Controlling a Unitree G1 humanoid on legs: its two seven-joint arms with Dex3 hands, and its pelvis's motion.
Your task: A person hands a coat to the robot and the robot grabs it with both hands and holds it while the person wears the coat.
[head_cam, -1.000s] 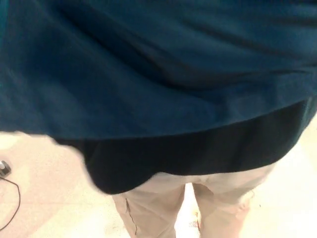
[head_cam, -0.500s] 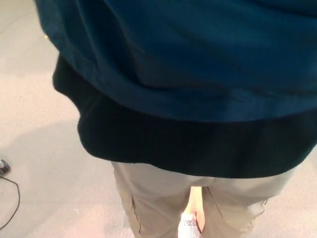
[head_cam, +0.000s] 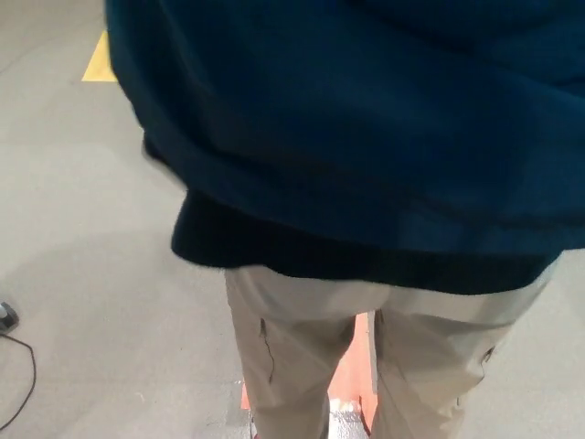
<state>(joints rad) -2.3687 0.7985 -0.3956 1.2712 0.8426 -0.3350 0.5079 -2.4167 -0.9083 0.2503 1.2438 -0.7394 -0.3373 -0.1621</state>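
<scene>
The coat (head_cam: 366, 110) fills the upper part of your head view, a dark teal cloth hanging over the person's back, blurred at its left edge. Beneath its hem you see a band of black garment (head_cam: 302, 251), then beige trousers (head_cam: 292, 357) on the person standing close in front. You cannot see either robot hand here, so whether they grip the coat cannot be told. On the grey floor (head_cam: 82, 238), a yellow mark (head_cam: 99, 62) lies at upper left and a thin black cable (head_cam: 23, 384) at lower left.
</scene>
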